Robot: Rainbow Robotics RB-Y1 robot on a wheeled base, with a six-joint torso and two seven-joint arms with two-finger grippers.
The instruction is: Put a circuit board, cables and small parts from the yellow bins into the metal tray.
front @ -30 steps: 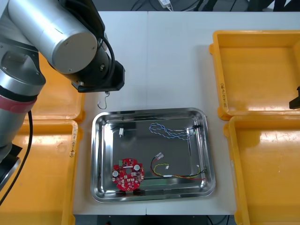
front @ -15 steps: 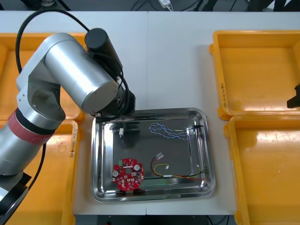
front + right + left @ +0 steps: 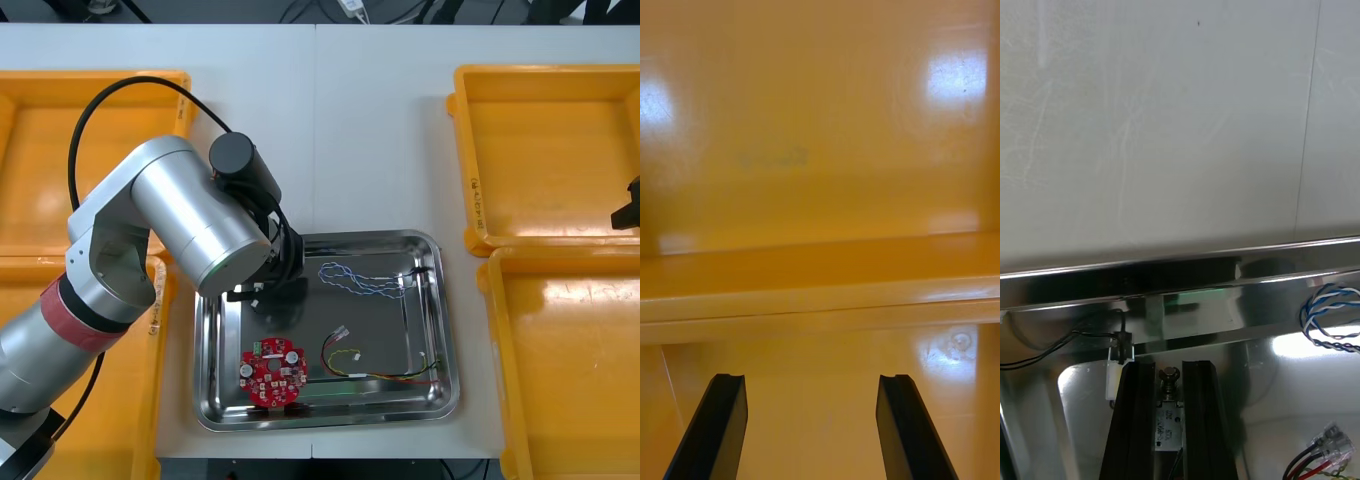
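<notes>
While pinching a small silvery metal part with the left gripper over the ten o'clock corner of the shiny metal tray, seemingly mid-placement, next lower, spread, release; leave right gripper spread at three o'clock.

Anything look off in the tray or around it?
Nothing stands out. The circuit board, blue and white cable and red and yellow cable lie inside the metal tray. The left gripper holds a small metal part over its far left corner; the right gripper hangs open over yellow bins.
</notes>
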